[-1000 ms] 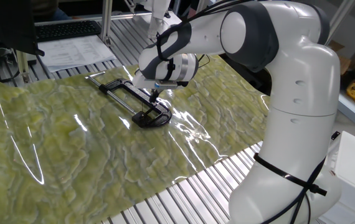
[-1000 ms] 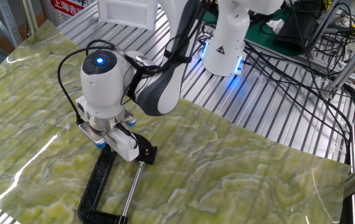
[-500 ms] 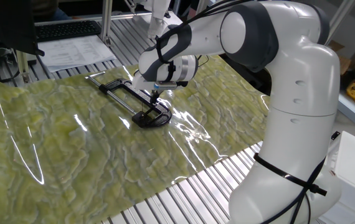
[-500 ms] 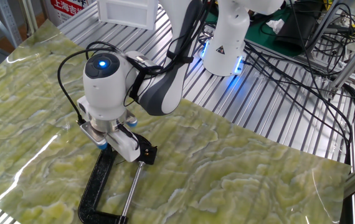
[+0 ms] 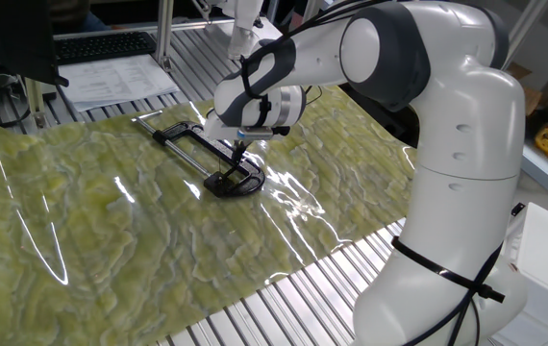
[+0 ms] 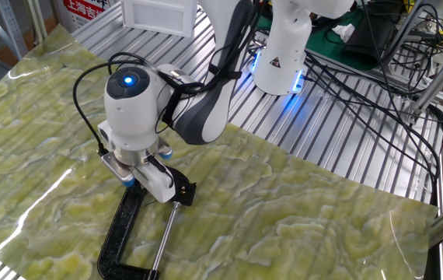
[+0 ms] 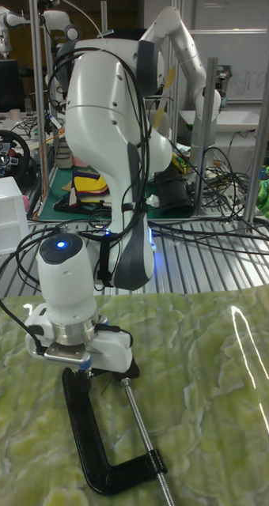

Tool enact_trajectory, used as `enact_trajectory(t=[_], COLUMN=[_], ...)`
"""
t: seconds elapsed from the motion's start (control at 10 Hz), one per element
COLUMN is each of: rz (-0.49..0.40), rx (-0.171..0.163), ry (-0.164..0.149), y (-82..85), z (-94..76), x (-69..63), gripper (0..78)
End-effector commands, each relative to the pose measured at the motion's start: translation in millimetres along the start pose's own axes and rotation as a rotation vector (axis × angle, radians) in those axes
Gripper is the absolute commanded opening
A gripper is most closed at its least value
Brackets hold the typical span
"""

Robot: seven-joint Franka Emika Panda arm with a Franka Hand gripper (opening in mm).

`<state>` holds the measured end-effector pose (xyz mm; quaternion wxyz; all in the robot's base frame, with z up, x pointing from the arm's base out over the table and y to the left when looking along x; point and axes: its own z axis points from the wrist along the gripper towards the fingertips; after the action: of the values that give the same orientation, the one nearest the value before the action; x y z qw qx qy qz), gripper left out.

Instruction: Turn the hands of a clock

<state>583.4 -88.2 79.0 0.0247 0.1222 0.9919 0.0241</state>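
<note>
In the tall fixed view, the black C-clamp (image 7: 93, 443) is seen nearest the camera, lying flat on the green marbled mat (image 7: 214, 379). Its foot with the threaded collar lies at about 6 o'clock, and its silver screw rod (image 7: 142, 423) runs up toward 12 o'clock beside the long black spine. At the far end of the rod, the rounded dark end of the clamp is covered by the gripper (image 7: 111, 370), which is set down directly over it. No dial or hands can be made out. The fingertips are closed, with at most a thin thing between them.

Beyond the mat, at 12 o'clock, the slatted metal table (image 7: 221, 265) is seen.

In the other fixed view, the clamp (image 6: 124, 241) extends toward 6 o'clock from under the gripper (image 6: 171, 193).
</note>
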Motion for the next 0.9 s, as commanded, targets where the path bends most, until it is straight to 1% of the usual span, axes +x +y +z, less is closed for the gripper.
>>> enact_trajectory(t=[0.1,0.3,0.4,0.5,0.6,0.7,0.8,0.9], rz=[0.001,-0.014,-0.022,-0.017,0.018,0.065,0.087,0.131], rx=[-0.002,0.000,0.020,0.019,0.024,0.047,0.056,0.059], ry=[-0.001,-0.005,-0.008,-0.018,-0.021,-0.023,-0.021,-0.008], y=[-0.1,-0.1,-0.1,-0.1,-0.1,-0.1,-0.1,-0.1], z=[-1.1,-1.1,-1.1,-1.1,-1.1,-1.1,-1.1,-1.1], x=[-1.1,-1.1,-1.1,-1.1,-1.1,-1.1,-1.1,-1.1], gripper=[0.0,0.0,0.0,0.0,0.0,0.0,0.0,0.0])
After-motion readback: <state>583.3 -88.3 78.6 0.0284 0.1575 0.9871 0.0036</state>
